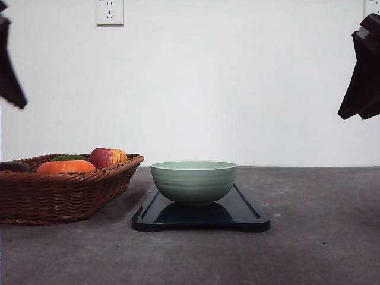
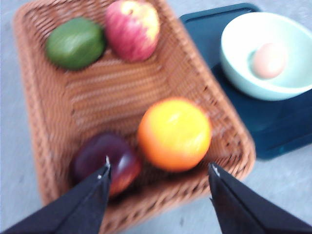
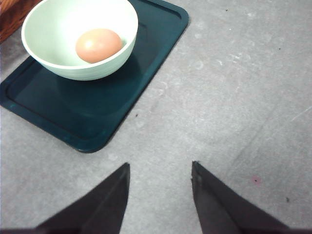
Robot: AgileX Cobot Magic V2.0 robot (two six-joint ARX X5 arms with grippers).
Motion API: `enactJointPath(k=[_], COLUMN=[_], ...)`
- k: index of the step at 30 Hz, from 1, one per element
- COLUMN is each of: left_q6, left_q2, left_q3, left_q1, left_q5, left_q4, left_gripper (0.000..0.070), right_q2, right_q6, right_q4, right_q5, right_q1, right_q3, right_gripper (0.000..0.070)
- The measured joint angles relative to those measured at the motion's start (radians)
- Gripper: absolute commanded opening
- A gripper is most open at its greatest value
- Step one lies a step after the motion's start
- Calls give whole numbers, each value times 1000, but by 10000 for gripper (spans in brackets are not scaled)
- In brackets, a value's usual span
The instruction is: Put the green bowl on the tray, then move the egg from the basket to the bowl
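Note:
The green bowl stands on the dark tray at the table's middle. Inside the bowl lies the brownish-pink egg, also seen as egg in the bowl. The wicker basket sits left of the tray. My left gripper hangs open above the basket, nothing between its fingers. My right gripper is open over bare table to the right of the tray. Both arms are raised: left, right.
The basket holds an orange fruit, a red-yellow apple, a green fruit and a dark purple fruit. A white wall with an outlet stands behind the grey table.

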Motion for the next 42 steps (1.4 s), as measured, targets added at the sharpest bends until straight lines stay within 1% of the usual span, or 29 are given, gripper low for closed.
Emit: enactJointPath(k=[6, 7, 8, 9, 10, 11, 12, 17, 23, 30, 33, 35, 37, 42], left_q6=[-7, -11, -14, -15, -19, -22, -25, -28, -28, -28, -23, -33, -51, -75], left_q2=[-46, -49, -50, -49, -49, -49, -49, -49, -49, -58, -97, -143, -195, -376], left_q3=[-6, -6, -6, -6, -6, -6, -6, -6, -6, -6, -10, -38, -94, -295], left_q1=[0, 0, 0, 0, 0, 0, 0, 0, 0, 1, 34, 79, 127, 230], left_q5=[1, 1, 1, 1, 1, 1, 1, 1, 1, 1, 3, 3, 3, 3], left_q4=[1, 0, -4, -10, -19, -28, -34, -47, -47, -49, -36, 1, 63, 302], left_gripper=[387, 371, 303, 112, 52, 22, 5, 0, 0, 0, 0, 0, 0, 0], right_q2=[0, 0, 0, 0, 0, 0, 0, 0, 0, 0, 0, 0, 0, 0], right_q6=[0, 0, 0, 0, 0, 0, -1, -1, -1, -1, -1, -1, -1, -1], right_q4=[-7, -11, -14, -15, -18, -21, -23, -37, -6, -6, -6, -6, -6, -6], right_q5=[0, 0, 0, -1, -1, -1, -1, -17, -19, -20, -20, -20, -20, -20], right_q1=[0, 0, 0, 0, 0, 0, 0, 0, 0, 0, 0, 0, 0, 0], right_q3=[0, 0, 0, 0, 0, 0, 0, 0, 0, 0, 0, 0, 0, 0], right_gripper=[249, 247, 217, 116, 57, 19, 17, 17, 17, 17, 17, 17, 17, 17])
